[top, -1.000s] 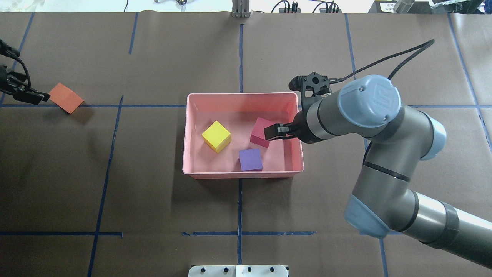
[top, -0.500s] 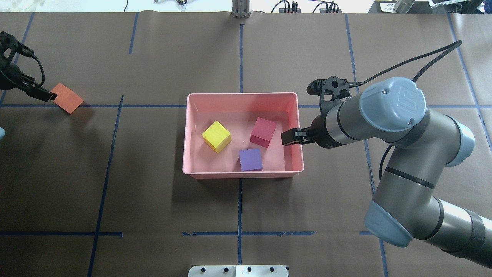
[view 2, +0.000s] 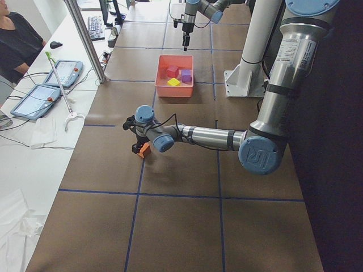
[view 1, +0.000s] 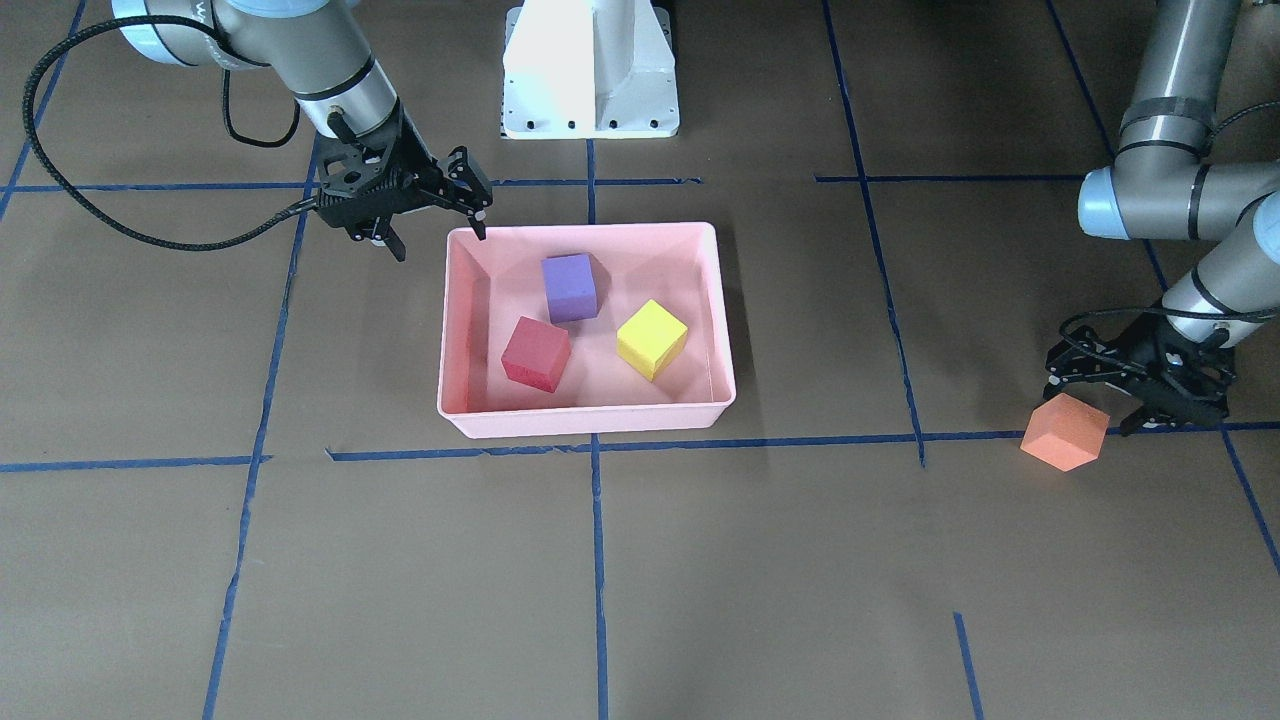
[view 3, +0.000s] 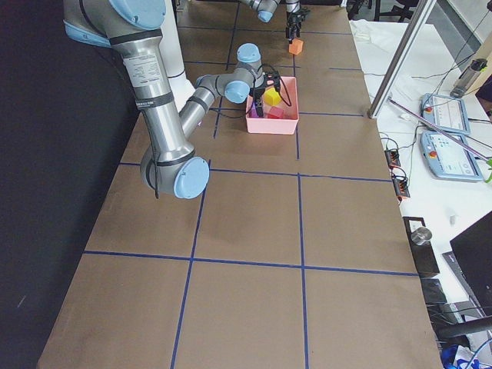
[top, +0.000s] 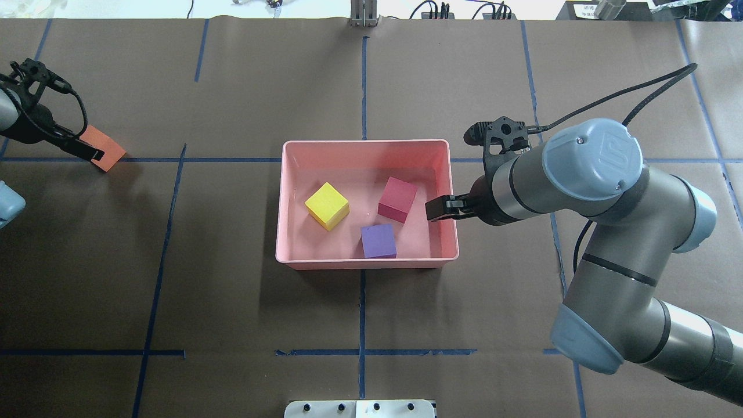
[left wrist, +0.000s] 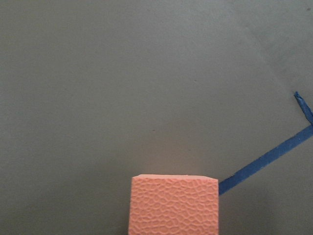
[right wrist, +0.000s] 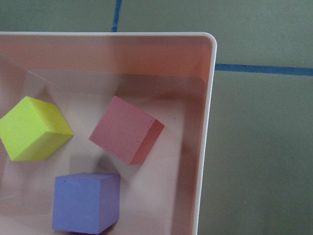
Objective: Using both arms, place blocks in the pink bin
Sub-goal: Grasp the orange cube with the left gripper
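The pink bin [top: 365, 143] stands mid-table and holds the yellow block [top: 327, 205], the red block [top: 397, 199] and the purple block [top: 378, 241]. My right gripper [top: 439, 208] is open and empty above the bin's right rim; it also shows in the front view [view 1: 440, 232]. The orange block [top: 109, 154] lies on the table at the far left. My left gripper [top: 87, 151] is open and low over it, covering part of it. The left wrist view shows the orange block [left wrist: 173, 205] at the bottom centre. The right wrist view shows the red block [right wrist: 126, 129] inside the bin [right wrist: 208, 122].
The white pedestal [view 1: 590, 70] stands in front of the bin on the robot's side. Blue tape lines [top: 362, 302] cross the brown table cover. Tablets [view 2: 62, 72] and a person [view 2: 17, 39] are at the table's far edge.
My right gripper drew back from the red block to the bin's right rim; the block stayed in place. My left gripper moved right, over the orange block.
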